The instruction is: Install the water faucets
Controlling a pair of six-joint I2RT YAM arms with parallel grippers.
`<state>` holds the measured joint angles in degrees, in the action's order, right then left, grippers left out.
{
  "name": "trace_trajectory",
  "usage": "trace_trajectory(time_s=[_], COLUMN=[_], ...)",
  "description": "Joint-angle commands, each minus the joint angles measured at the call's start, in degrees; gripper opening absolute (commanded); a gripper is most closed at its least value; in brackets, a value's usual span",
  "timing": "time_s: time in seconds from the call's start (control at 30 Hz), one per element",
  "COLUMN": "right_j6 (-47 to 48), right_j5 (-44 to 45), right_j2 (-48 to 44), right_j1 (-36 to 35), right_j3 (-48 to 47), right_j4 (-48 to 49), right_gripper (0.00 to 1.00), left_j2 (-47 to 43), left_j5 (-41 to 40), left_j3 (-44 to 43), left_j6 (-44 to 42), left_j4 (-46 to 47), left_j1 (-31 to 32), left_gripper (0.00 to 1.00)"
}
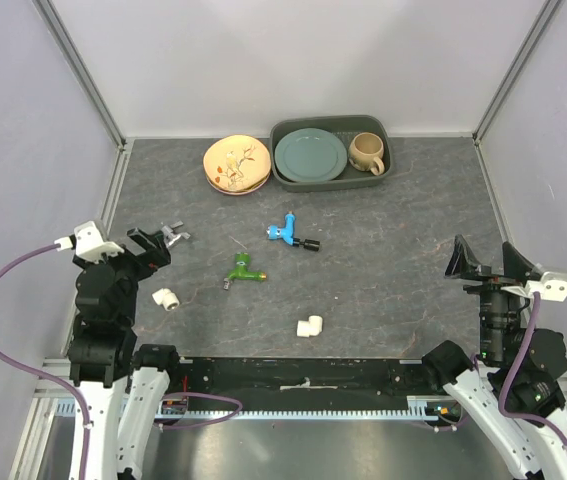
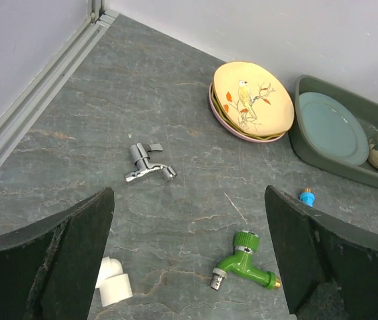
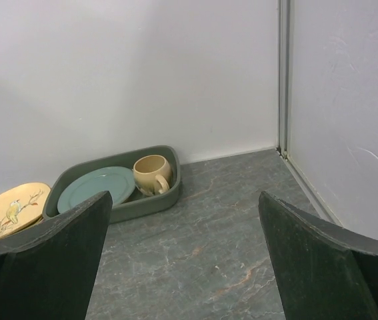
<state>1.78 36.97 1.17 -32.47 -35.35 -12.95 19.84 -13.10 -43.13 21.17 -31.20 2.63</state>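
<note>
We find the green faucet (image 1: 242, 269) lying crosswise on the near side of the yellow plate (image 1: 236, 164), with the blue faucet (image 1: 288, 233) near-right of that plate. Our left gripper (image 1: 153, 245), jaws spread, is nearer both than the equally spread right gripper (image 1: 488, 258).

Table (image 1: 413, 250) holds green tap (image 1: 242, 270), blue tap (image 1: 285, 232), metal tap (image 1: 173, 234), elbows (image 1: 310, 326), plates (image 1: 236, 164), tray (image 1: 363, 180).

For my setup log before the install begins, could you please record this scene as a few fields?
green faucet: lying on table, untouched
blue faucet: lying on table, behind and right of green one, apart
left hand: open, empty
right hand: open, empty
chrome tap: on table, just ahead of left hand
tray: back edge, holds plate and mug
</note>
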Motion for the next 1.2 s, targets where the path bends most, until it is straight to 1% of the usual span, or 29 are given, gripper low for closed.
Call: trace_trajectory(time_s=[0.0, 0.23, 0.27, 0.3, 0.43, 0.57, 0.6, 0.67, 0.7, 0.87, 1.0, 1.03, 1.17], right_j6=[0.0, -1.1, -1.2, -1.3, -1.3, -1.3, -1.3, -1.3, -1.3, -1.2, -1.3, -1.3, -1.4], right_j5=[-1.1, -2.8, -2.9, -3.3, -3.7, -4.1, -4.2, -4.5, -4.5, -5.1, -5.3, -5.3, -5.8], right_j2=[-0.9, -0.9, -0.9, -0.9, -0.9, -0.8, -0.9, -0.8, -0.8, -0.8, -0.9, -0.9, -0.9], right_j1=[0.0, 0.0, 0.0, 0.0, 0.0, -0.1, 0.0, 0.0, 0.0, 0.0, 0.0, 0.0, 0.0], right_j3=[0.1, -0.1, -0.1, -0.2, -0.3, -0.2, -0.2, -0.2, -0.1, 0.0, -0.1, -0.1, -0.1], right_j4=[1.6, 0.9, 0.8, 0.6, 0.4, 0.1, 0.2, 0.2, 0.3, 0.4, 0.4, 0.4, 0.3], right_gripper=[0.98, 0.98, 0.98, 0.98, 0.99, 0.98, 0.98, 0.98, 0.98, 0.98, 0.98, 0.98, 0.98], left_j2=[2.2, 5.2, 6.3, 7.1, 11.4, 18.7, 22.6, 26.3, 30.1, 38.9, 43.5, 44.1, 48.1], left_j5=[1.1, 1.3, 1.9, 2.4, 5.9, 11.4, 12.7, 16.9, 18.2, 25.0, 27.1, 27.0, 26.3], left_j3=[-1.3, -1.0, -1.1, -1.0, -1.0, -1.9, -2.2, -3.4, -3.7, -4.4, -4.8, -4.8, -6.0], left_j6=[2.0, 3.7, 4.0, 4.1, 4.1, 3.7, 3.5, 3.4, 3.4, 4.1, 4.1, 4.5, 5.1], left_j4=[2.1, 1.9, 1.9, 1.9, 1.8, 0.4, -0.1, -1.2, -1.7, -1.8, -2.1, -2.0, -2.6], left_j1=[-1.1, -2.5, -2.5, -4.0, -4.0, -4.0, -4.0, -4.0, -4.0, -3.9, -3.3, -1.5, 1.4], left_gripper=[1.0, 1.0, 1.0, 1.0, 1.0, 1.0, 1.0, 1.0, 0.99, 0.99, 0.99, 0.99, 0.99])
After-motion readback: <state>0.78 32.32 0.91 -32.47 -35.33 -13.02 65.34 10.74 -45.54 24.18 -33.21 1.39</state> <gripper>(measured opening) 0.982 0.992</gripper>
